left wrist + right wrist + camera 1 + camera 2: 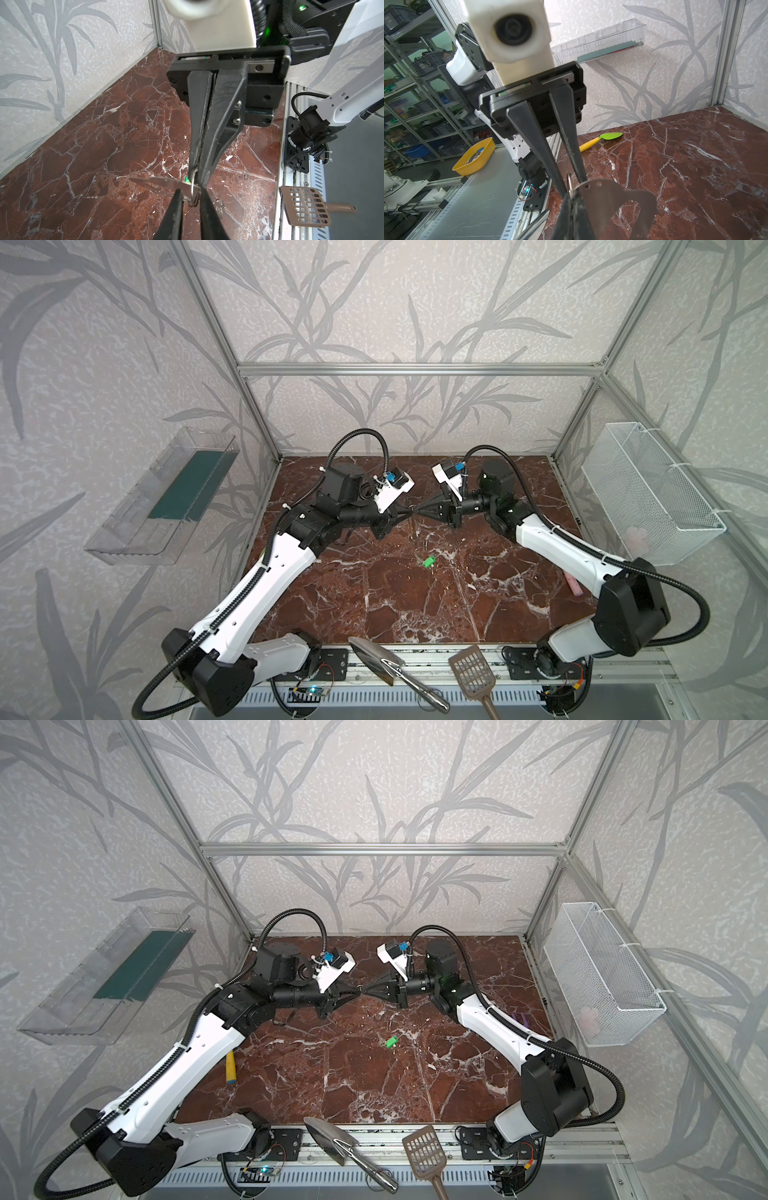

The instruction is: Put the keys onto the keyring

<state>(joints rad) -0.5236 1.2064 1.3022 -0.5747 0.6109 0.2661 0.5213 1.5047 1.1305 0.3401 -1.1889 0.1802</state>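
Observation:
Both grippers meet tip to tip above the middle of the marble table (pixel 415 605). My right gripper (pixel 572 194) is shut on the thin metal keyring (pixel 569 180). A flat metal tag (pixel 612 197) hangs from the ring. My left gripper (pixel 191 192) holds its fingers a narrow gap apart, pressed on the keyring (pixel 193 191) and tag (pixel 158 182) from either side. The green-headed key (pixel 429 561) (pixel 391 1041) lies on the table nearer the front, apart from both grippers.
A metal trowel (pixel 376 659) and a brown slotted scoop (pixel 471 668) lie on the front rail. A yellow-handled scoop (pixel 230 1067) lies under the left arm and a pink stick (pixel 572 585) by the right arm. A wire basket (pixel 648 493) hangs on the right wall, a clear tray (pixel 166 497) on the left wall.

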